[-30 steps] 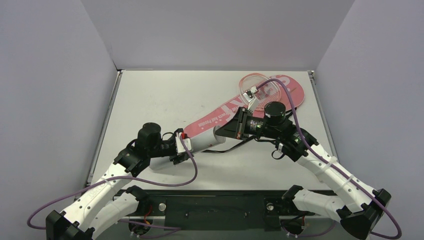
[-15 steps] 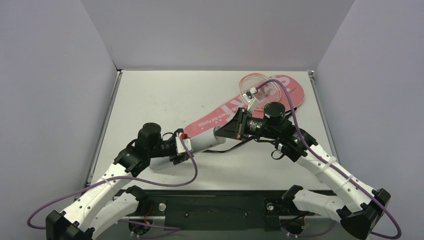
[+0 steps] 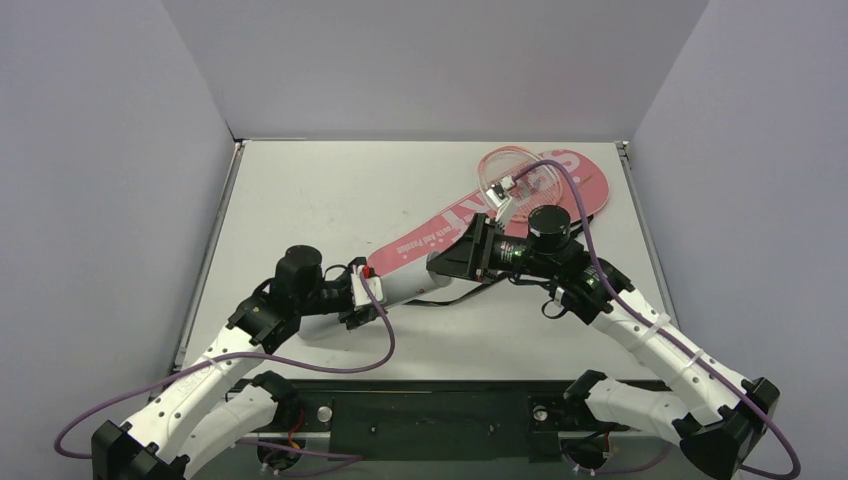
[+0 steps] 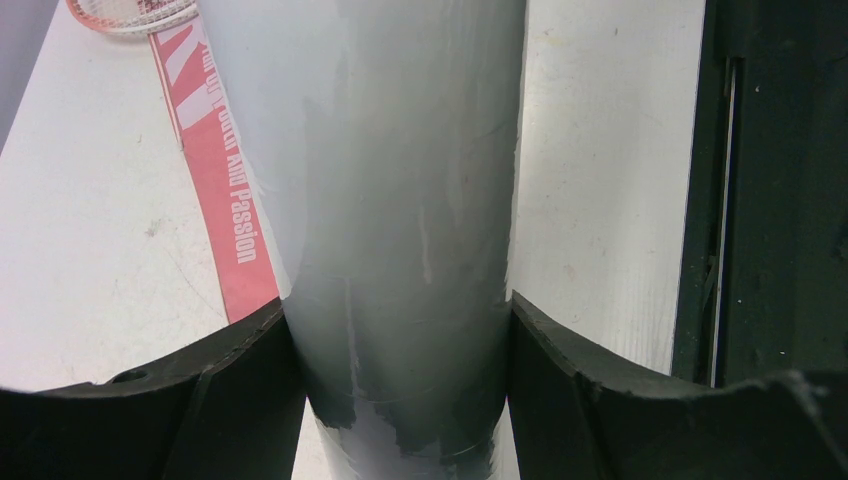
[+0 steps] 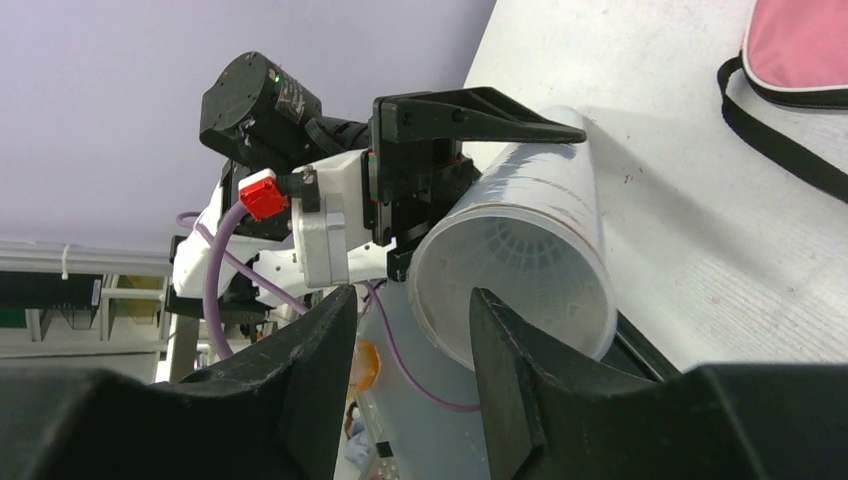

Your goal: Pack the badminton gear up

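The left gripper [image 4: 400, 335] is clenched on the white tube [image 4: 410, 200], one black finger [image 4: 235, 400] pressed to each side of the tube's barrel. From that grip the tube runs slantwise to its open mouth. The tube is held well clear of the table [image 3: 300, 200].

The right gripper [image 5: 410, 300] sits just off the tube's open mouth and faces into it. Its fingers are released and stand apart, with nothing between them. Inside the mouth shows the white latticed skirt of a shuttlecock [image 5: 530, 262].

The pink "SPORT" cover [image 3: 450, 215] lies flat on the table on the far side of the tube and runs diagonally. Its narrow handle end is just beside the tube, close to where the left gripper holds it. Its wide end is well apart from the tube. A pink-and-white racket head [image 3: 510, 158] lies on that wide end, the part of the cover farthest from the tube. The cover's black strap [image 5: 778, 140] trails over the table near the tube's mouth.
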`<move>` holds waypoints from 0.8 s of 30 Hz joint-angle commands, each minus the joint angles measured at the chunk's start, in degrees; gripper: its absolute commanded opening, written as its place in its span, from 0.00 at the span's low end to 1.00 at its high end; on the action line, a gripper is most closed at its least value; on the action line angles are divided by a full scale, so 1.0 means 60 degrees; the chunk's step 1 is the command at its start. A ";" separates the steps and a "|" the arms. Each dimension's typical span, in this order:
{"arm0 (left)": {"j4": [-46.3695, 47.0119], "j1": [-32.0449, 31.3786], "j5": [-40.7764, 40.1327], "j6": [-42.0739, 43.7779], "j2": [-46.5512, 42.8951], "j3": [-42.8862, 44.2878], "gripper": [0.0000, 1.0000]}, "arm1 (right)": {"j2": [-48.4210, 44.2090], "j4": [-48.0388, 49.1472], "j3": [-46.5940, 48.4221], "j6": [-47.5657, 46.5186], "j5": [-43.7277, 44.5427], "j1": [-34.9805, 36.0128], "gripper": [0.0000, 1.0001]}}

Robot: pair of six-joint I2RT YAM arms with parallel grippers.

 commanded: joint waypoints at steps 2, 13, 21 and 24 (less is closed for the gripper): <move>0.0443 0.0062 0.0223 0.0040 -0.0121 0.0367 0.00 | -0.0276 0.0979 -0.0381 0.0561 -0.0299 -0.0444 0.41; 0.0420 0.0076 0.0269 0.0011 -0.0140 0.0353 0.00 | -0.0298 0.1207 -0.0364 0.0767 -0.0494 -0.0822 0.40; 0.0431 0.0081 0.0284 0.0019 -0.0119 0.0366 0.00 | -0.0170 0.0359 -0.0208 0.0063 -0.0289 -0.0575 0.37; 0.0427 0.0090 0.0295 -0.0002 -0.0118 0.0369 0.00 | -0.0196 0.0084 -0.0255 -0.0148 -0.0229 -0.0587 0.36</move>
